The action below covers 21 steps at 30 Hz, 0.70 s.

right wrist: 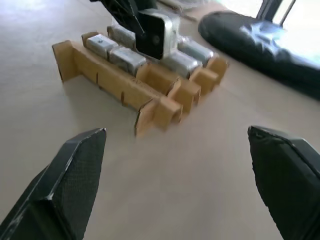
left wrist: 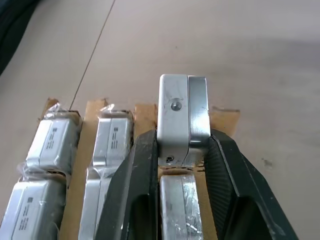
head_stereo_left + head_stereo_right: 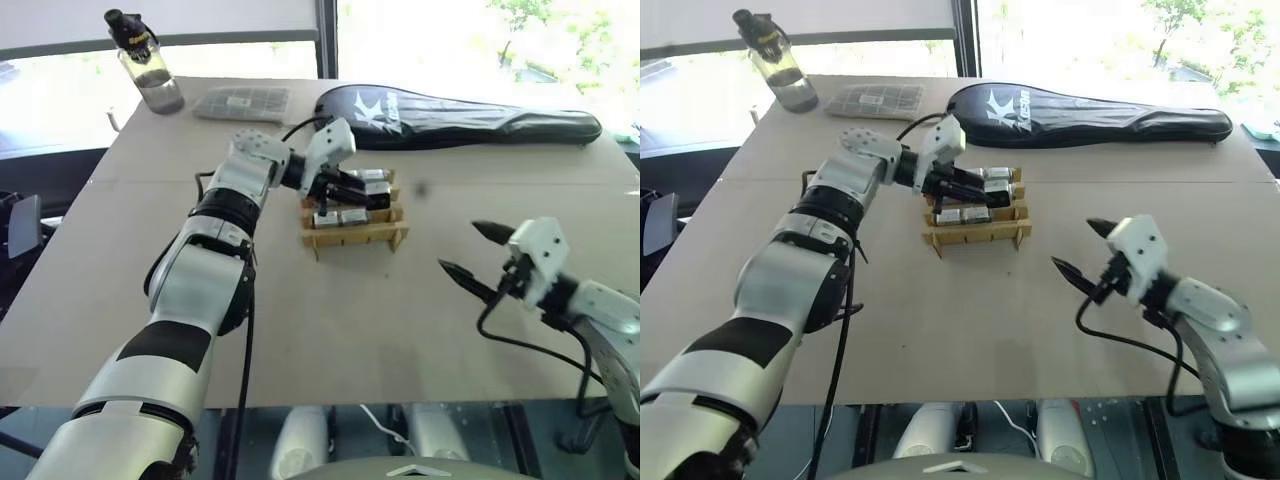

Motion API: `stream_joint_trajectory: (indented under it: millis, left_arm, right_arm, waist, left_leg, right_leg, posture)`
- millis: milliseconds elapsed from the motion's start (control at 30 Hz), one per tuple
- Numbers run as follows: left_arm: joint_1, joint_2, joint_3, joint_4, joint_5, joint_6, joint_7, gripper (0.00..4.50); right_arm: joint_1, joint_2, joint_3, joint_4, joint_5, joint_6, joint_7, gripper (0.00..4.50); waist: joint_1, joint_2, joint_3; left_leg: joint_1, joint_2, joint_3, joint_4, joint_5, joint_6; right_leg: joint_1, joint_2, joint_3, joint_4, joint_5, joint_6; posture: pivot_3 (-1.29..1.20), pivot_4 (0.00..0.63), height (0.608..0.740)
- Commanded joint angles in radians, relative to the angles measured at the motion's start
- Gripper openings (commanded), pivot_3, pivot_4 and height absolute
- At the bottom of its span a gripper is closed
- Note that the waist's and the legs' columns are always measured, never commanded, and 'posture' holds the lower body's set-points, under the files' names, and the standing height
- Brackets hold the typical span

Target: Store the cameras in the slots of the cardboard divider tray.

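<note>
The tan cardboard divider tray (image 3: pixel 355 240) sits mid-table, and several wrapped silver cameras (image 2: pixel 52 140) lie in its slots. My left gripper (image 3: pixel 372 195) reaches over the tray from the left, shut on a silver-grey camera (image 2: pixel 182 107). That camera stands upright just above a slot at the tray's far end. From the right wrist view the held camera (image 1: pixel 157 32) hangs over the tray's back rows. My right gripper (image 3: pixel 460 247) is off to the right of the tray, above the bare table, open wide with nothing between its fingers.
A water bottle (image 3: pixel 145 65) stands at the table's far left. A flat grey packet (image 3: pixel 242 102) lies beside it, and a long black racket bag (image 3: pixel 460 118) stretches along the far right. Bare tabletop surrounds the tray.
</note>
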Motion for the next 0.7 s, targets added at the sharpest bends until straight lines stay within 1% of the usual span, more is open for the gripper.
stream_joint_trajectory:
  millis: [33, 67, 200, 300, 400, 567, 700]
  left_arm:
    - [-0.034, -0.001, -0.001, 0.031, 0.047, -0.072, 0.043, 0.74]
    - [-0.033, -0.005, 0.003, 0.039, 0.054, -0.081, 0.048, 0.74]
    - [-0.028, -0.032, 0.023, 0.056, 0.062, -0.092, 0.067, 0.74]
    - [-0.035, -0.058, 0.035, 0.067, 0.061, -0.094, 0.084, 0.74]
    - [-0.042, -0.07, 0.028, 0.076, 0.075, -0.102, 0.085, 0.74]
    - [-0.045, -0.081, 0.021, 0.091, 0.106, -0.126, 0.103, 0.74]
    - [-0.041, -0.069, 0.016, 0.098, 0.128, -0.129, 0.092, 0.74]
  right_arm:
    - [0.099, 0.005, -0.109, -0.126, 0.145, 0.074, -0.022, 4.48]
    - [0.133, 0.018, -0.125, -0.136, 0.163, 0.08, -0.036, 4.48]
    - [0.217, 0.018, -0.1, -0.129, 0.088, 0.029, -0.045, 4.48]
    - [0.221, 0.04, -0.087, -0.134, 0.092, 0.019, -0.068, 4.48]
    - [0.226, 0.04, -0.083, -0.13, 0.079, 0.004, -0.069, 4.48]
    - [0.243, 0.036, -0.095, -0.122, 0.065, -0.038, -0.055, 4.48]
    - [0.266, 0.041, -0.107, -0.118, 0.064, -0.072, -0.045, 4.48]
  waist:
    - [0.0, 0.0, 0.0]
    - [-0.002, 0.0, 0.0]
    - [-0.001, -0.001, -0.001]
    - [-0.001, -0.001, -0.001]
    - [-0.001, -0.001, -0.001]
    - [0.001, -0.001, -0.001]
    - [0.0, -0.001, -0.001]
  left_leg:
    - [0.0, 0.0, 0.0, 0.0, 0.0, 0.0]
    - [0.0, 0.0, 0.0, 0.0, -0.001, 0.001]
    - [0.001, -0.001, -0.001, 0.001, -0.001, 0.003]
    - [0.001, -0.001, -0.001, 0.002, -0.002, 0.003]
    - [0.001, -0.001, -0.002, 0.002, -0.002, 0.003]
    - [0.0, -0.001, -0.003, 0.002, -0.002, 0.003]
    - [0.0, -0.002, -0.003, 0.002, -0.002, 0.003]
  right_leg:
    - [0.0, 0.0, 0.0, 0.0, 0.0, 0.0]
    - [0.0, 0.0, 0.0, 0.0, 0.0, 0.0]
    - [0.002, 0.0, 0.0, 0.0, 0.0, 0.0]
    - [0.002, 0.0, 0.001, 0.0, 0.0, 0.0]
    - [0.002, 0.0, 0.0, 0.0, 0.0, 0.0]
    - [0.002, 0.0, -0.001, 0.0, 0.0, 0.0]
    - [0.002, 0.0, -0.001, -0.001, 0.0, 0.0]
  posture:
    - [0.0, 0.15, 0.74]
    - [0.0, 0.15, 0.74]
    - [0.0, 0.15, 0.74]
    - [0.0, 0.15, 0.74]
    - [0.0, 0.15, 0.74]
    - [0.0, 0.15, 0.74]
    - [0.0, 0.15, 0.74]
